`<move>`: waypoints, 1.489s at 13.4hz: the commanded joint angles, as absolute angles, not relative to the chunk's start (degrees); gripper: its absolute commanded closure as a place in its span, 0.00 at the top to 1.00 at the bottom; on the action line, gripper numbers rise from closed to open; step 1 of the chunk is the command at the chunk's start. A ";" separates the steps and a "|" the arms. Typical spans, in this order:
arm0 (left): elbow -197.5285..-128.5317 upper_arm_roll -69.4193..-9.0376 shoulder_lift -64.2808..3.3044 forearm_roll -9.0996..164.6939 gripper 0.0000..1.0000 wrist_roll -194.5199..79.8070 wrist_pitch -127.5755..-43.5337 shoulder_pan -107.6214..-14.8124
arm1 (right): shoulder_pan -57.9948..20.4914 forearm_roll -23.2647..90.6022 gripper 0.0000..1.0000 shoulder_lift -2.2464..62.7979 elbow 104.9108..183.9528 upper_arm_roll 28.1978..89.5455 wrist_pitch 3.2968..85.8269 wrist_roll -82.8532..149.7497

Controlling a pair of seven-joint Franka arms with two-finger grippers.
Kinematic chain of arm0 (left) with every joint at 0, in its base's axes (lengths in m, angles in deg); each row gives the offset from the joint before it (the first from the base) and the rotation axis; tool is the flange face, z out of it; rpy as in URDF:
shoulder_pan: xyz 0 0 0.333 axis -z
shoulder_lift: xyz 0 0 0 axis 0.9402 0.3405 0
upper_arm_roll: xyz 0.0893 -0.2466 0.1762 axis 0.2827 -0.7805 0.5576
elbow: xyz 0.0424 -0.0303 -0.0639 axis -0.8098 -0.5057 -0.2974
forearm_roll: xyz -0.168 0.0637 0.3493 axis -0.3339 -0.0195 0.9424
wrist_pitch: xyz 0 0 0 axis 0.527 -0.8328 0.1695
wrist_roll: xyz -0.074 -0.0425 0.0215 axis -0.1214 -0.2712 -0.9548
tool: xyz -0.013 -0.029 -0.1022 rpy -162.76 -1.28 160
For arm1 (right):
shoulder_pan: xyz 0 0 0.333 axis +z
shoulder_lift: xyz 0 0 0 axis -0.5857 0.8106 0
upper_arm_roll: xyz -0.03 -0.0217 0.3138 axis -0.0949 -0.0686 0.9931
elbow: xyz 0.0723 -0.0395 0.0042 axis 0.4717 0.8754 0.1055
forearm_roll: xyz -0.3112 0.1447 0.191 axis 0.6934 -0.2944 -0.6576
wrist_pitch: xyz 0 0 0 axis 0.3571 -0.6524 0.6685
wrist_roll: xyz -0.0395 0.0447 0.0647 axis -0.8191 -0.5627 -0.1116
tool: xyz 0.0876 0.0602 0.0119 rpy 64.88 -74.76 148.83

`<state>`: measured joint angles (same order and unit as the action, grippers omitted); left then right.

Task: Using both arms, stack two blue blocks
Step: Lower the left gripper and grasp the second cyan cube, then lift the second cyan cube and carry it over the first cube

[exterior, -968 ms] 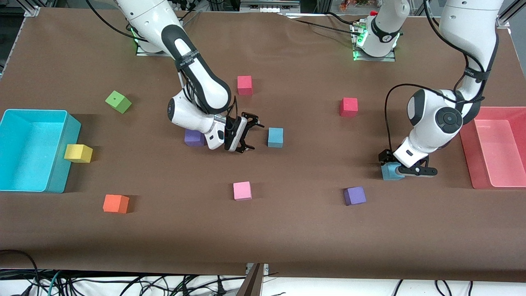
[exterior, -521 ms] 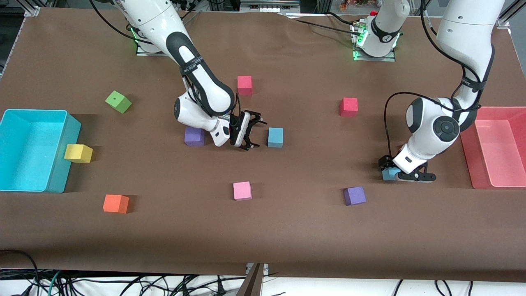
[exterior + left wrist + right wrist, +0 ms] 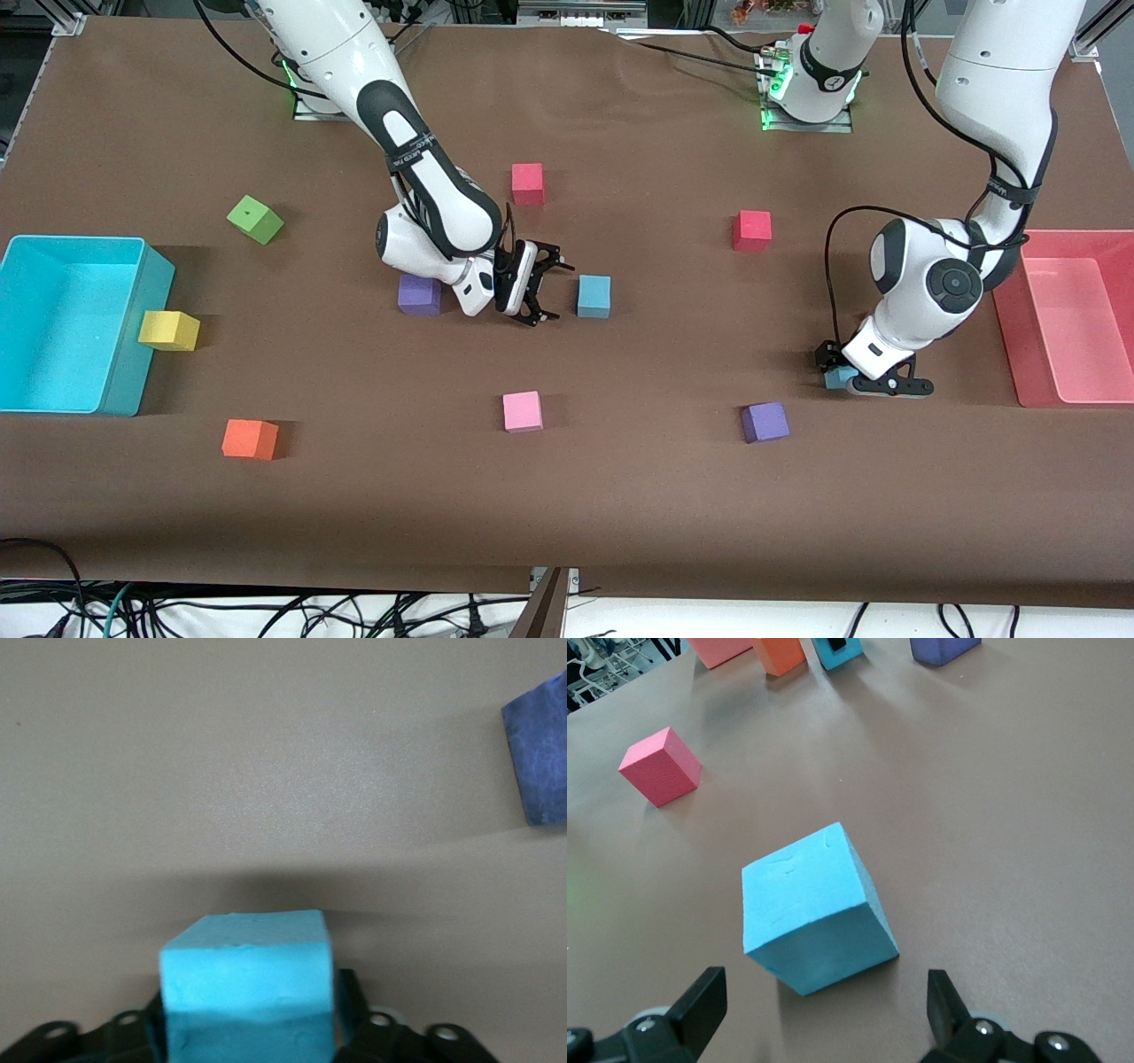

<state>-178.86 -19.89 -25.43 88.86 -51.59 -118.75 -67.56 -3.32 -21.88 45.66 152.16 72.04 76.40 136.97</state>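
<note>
front view shows the left gripper (image 3: 866,379) down at the table near the red bin (image 3: 1076,315), its fingers around one blue block (image 3: 835,378) of which only a sliver shows past the wrist. left wrist view has that same block (image 3: 246,983) filling the space between the black fingers, which appear to press its sides, though the contact itself sits at the edge of the picture. a purple cube (image 3: 765,422) lies nearer the front camera than this block.

the right gripper (image 3: 542,291) hangs low just beside the second blue block (image 3: 594,296), tilted toward it, jaws spread wide and holding nothing. right wrist view shows this block (image 3: 817,908) resting on the brown table (image 3: 1010,815), ahead of the open fingertips (image 3: 700,1001) and apart from them. another purple cube (image 3: 419,294) sits beside the right arm's wrist.
</note>
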 commanded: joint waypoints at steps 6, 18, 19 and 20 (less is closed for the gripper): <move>-178.45 -19.58 -31.13 89.43 0.00 -51.26 -115.46 -67.19 | -4.03 -23.44 1.00 45.66 151.58 73.11 76.86 138.54; -175.04 -32.15 -42.14 88.11 0.00 -80.65 -95.23 -56.67 | -4.30 -23.35 1.00 45.75 152.20 73.02 76.33 139.68; -173.11 -32.41 -40.83 88.02 0.00 -85.05 -94.61 -53.60 | -4.30 -23.35 1.00 45.75 152.28 73.02 76.33 140.03; -171.53 -32.94 -39.51 88.02 0.00 -89.36 -94.60 -50.61 | -4.30 -23.35 1.00 45.75 152.28 73.02 76.33 140.04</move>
<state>-175.54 -32.89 -41.75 88.71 -83.00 -96.69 -54.98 -3.50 -21.92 45.99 151.98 72.19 76.36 137.93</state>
